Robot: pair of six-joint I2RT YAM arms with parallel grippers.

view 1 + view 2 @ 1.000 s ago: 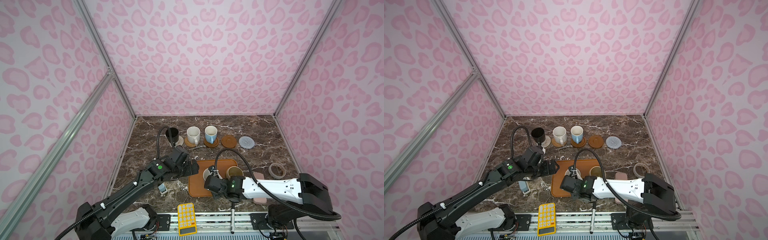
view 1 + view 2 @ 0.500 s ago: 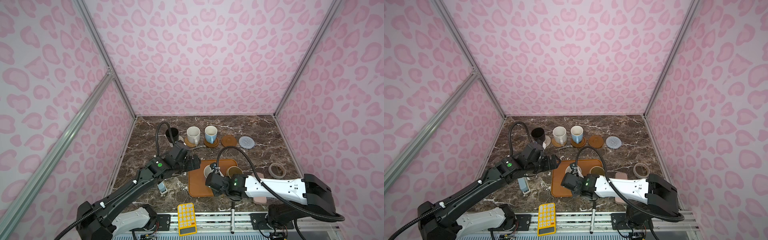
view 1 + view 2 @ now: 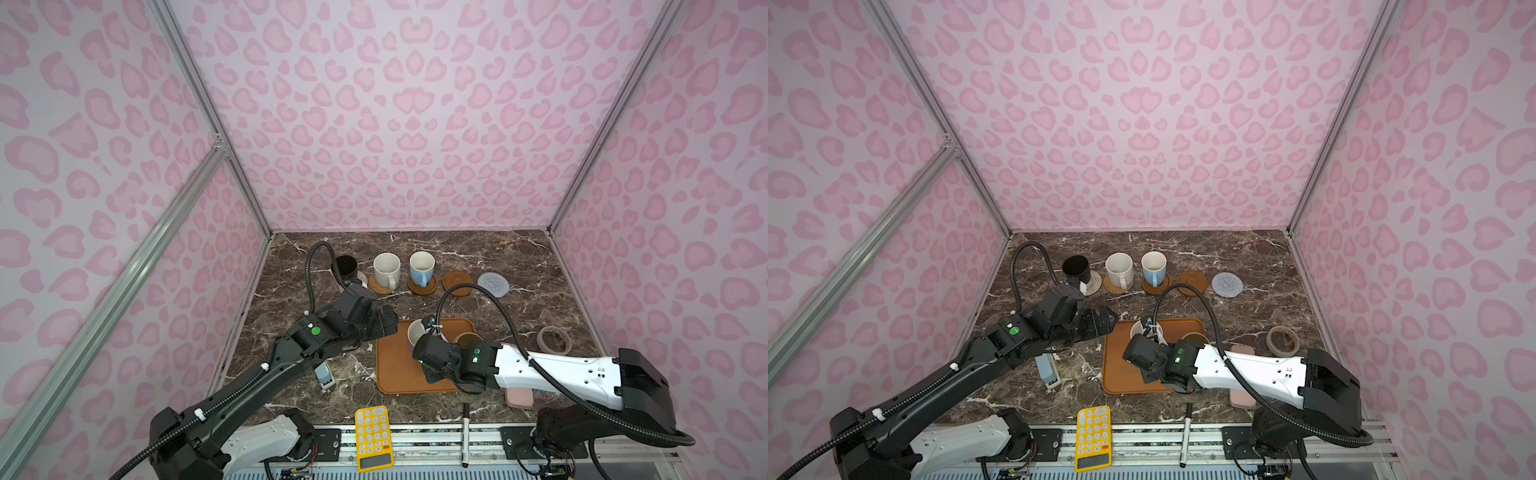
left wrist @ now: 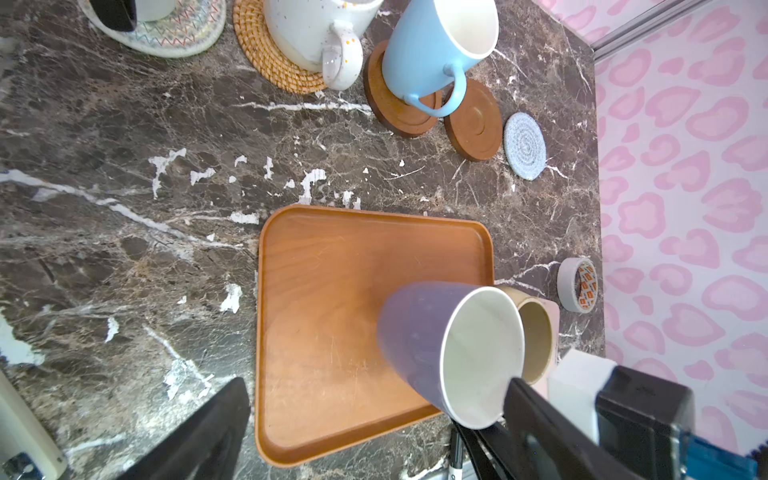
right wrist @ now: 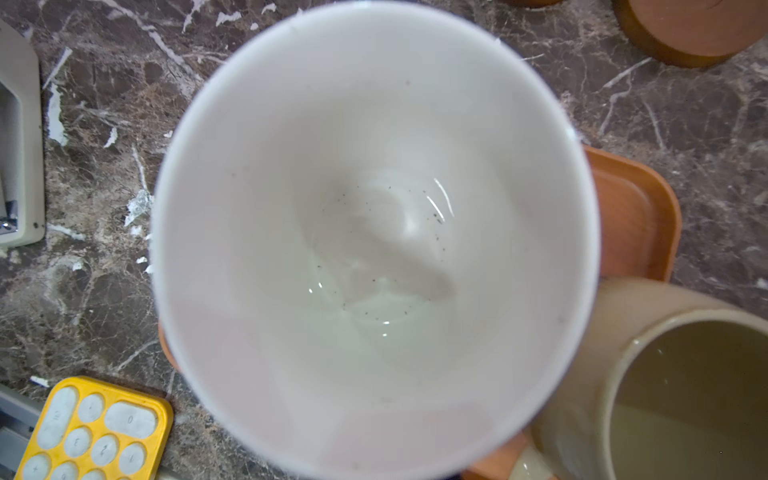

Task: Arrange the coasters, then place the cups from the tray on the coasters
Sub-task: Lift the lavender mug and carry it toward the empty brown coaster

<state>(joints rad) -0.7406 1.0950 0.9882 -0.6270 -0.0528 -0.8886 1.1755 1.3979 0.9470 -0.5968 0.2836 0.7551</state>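
At the back stand a black cup (image 3: 345,267) on the whitish woven coaster (image 3: 362,277), a speckled white cup (image 3: 386,268) on the tan rattan coaster (image 3: 377,286), and a light blue cup (image 3: 422,266) on a wooden coaster (image 3: 423,289). A second wooden coaster (image 3: 457,282) and the grey-blue coaster (image 3: 493,284) are bare. My right gripper (image 3: 424,344) is shut on the lavender cup (image 4: 419,332), which hangs tilted above the tray (image 3: 395,370). The beige-yellow cup (image 3: 467,338) stands on the tray. My left gripper (image 3: 390,326) is open beside the tray's far left corner, holding nothing.
Along the front edge lie a yellow calculator (image 3: 373,436) and a marker pen (image 3: 465,432). A pink case (image 3: 519,399) pokes out from under the right arm. A tape roll (image 3: 554,340) sits right of the tray, and a small pale device (image 3: 325,376) left of it.
The lavender cup has risen a little and shifted toward the back in my right gripper. My left gripper has moved up and toward the back, closer to the tray's far left corner.
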